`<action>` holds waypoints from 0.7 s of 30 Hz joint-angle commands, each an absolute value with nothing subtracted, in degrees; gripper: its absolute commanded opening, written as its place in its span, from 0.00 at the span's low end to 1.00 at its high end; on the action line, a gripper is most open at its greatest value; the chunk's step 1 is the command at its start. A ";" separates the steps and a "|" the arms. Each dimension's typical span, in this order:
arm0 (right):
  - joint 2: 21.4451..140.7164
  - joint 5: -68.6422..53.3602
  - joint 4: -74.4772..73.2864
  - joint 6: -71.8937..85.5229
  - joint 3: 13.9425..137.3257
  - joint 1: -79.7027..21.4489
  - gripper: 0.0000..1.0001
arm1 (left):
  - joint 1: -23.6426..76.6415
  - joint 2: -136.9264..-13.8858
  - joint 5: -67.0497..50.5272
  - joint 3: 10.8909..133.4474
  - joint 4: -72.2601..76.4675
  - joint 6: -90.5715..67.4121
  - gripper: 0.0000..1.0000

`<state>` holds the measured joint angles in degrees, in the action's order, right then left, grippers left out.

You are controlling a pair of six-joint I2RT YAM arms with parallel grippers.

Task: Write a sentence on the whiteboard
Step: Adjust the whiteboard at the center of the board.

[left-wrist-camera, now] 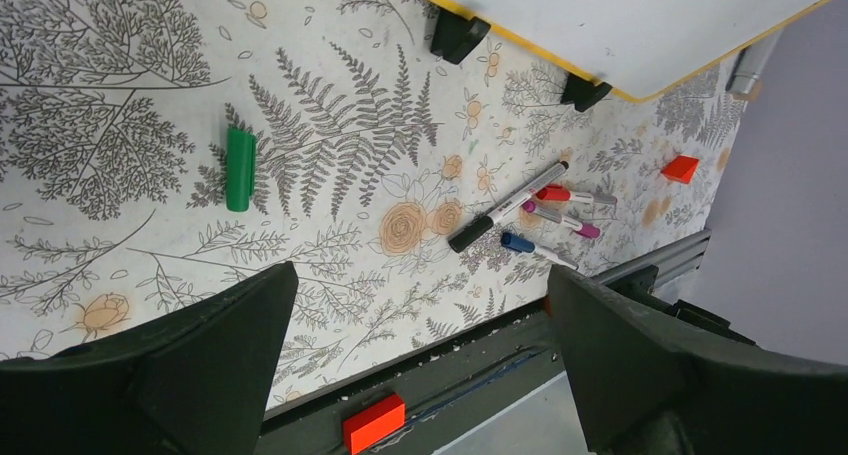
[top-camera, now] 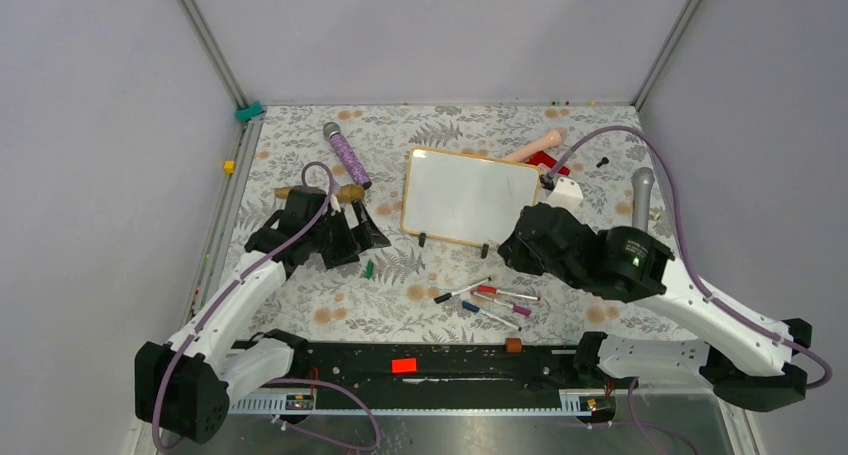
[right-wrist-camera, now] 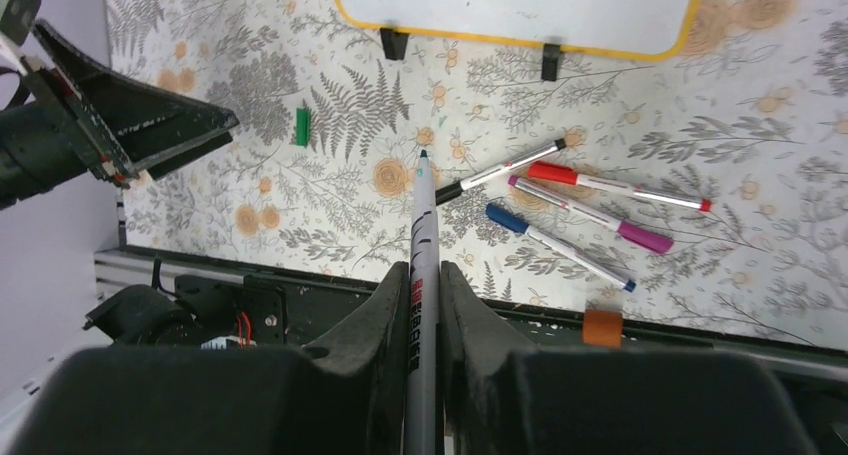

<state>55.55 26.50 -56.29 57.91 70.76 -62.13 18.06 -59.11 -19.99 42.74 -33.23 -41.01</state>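
The whiteboard (top-camera: 470,197) with its tan frame and black clip feet lies at the middle back of the table, and its face is blank, with no green words in view. It also shows in the left wrist view (left-wrist-camera: 640,25) and the right wrist view (right-wrist-camera: 520,5). My right gripper (top-camera: 520,245) (right-wrist-camera: 424,275) hovers near the board's front right corner, shut on an uncapped grey marker (right-wrist-camera: 422,225) whose green tip points forward. My left gripper (top-camera: 360,230) (left-wrist-camera: 420,285) is open and empty, left of the board. A green cap (top-camera: 369,269) (left-wrist-camera: 239,168) lies on the table beside it.
Several capped markers (top-camera: 490,300) lie in front of the board. A purple-handled tool (top-camera: 346,155) lies at the back left. A peach stick (top-camera: 535,147) and a red piece (top-camera: 545,160) lie behind the board. A grey tool (top-camera: 641,197) lies right. An orange block (top-camera: 404,365) sits on the front rail.
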 commanded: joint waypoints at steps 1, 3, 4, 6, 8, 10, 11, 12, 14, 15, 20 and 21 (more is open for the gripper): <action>64.20 31.95 -71.84 62.07 82.47 -62.05 0.00 | 18.22 -57.45 -22.06 45.56 -28.65 -39.28 0.99; 68.96 32.22 -78.13 61.85 88.49 -62.05 0.00 | 18.27 -56.87 -23.09 45.57 -26.36 -39.29 0.99; 71.28 31.85 -80.60 60.07 91.37 -62.05 0.00 | 18.22 -56.48 -23.68 45.43 -24.94 -39.33 0.99; 75.08 31.00 -84.76 56.62 95.87 -62.06 0.00 | 18.19 -55.88 -23.88 45.19 -23.04 -39.54 0.99; 77.16 29.96 -86.31 53.11 97.83 -62.05 0.00 | 18.15 -55.84 -22.30 45.20 -22.56 -39.03 0.99; 77.50 31.01 -87.35 51.76 97.70 -62.06 0.00 | 17.81 -56.59 -21.18 45.78 -22.76 -37.66 0.99; 76.93 31.43 -86.78 50.02 97.12 -62.05 0.00 | 17.42 -57.12 -21.00 46.12 -22.75 -37.06 0.99; 76.12 31.35 -85.28 47.56 95.94 -62.05 0.00 | 16.94 -57.78 -21.16 46.49 -22.66 -36.67 0.99; 74.24 30.44 -81.59 42.24 93.30 -62.02 0.00 | 15.26 -59.53 -23.69 47.33 -21.06 -36.72 0.99; 73.45 30.15 -79.98 40.12 92.00 -61.97 0.00 | 14.33 -60.37 -25.24 47.72 -20.01 -37.04 0.99; 68.75 29.97 -74.54 34.60 85.85 -61.97 0.00 | 10.35 -63.56 -28.54 49.57 -15.67 -39.63 0.99; 67.00 30.53 -72.97 34.81 84.77 -61.90 0.00 | 10.01 -63.71 -28.18 50.22 -15.36 -39.59 0.99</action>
